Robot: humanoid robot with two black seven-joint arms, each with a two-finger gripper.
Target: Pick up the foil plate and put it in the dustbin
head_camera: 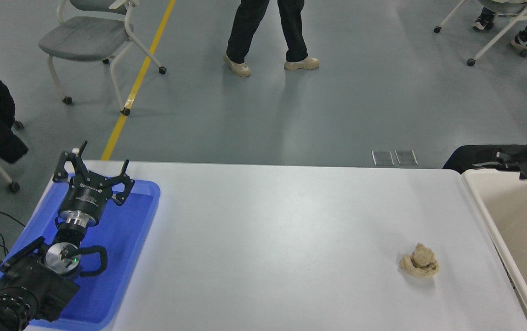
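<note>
The cream-beige dustbin (484, 216) stands at the table's right edge, partly cut off by the picture. The part of its inside that shows is bare. The foil plate is out of view. My right gripper (497, 162) comes in from the right edge, above the bin's far rim and pointing left. It is dark against a dark shape behind it. My left gripper (92, 166) is open and empty, parked over the blue tray at the lower left.
A small tan dough-like lump (419, 267) lies on the white table (268, 239), left of the bin. A flat blue tray (130, 220) sits at the table's left end. A person's legs (268, 32) and wheeled chairs stand on the floor beyond.
</note>
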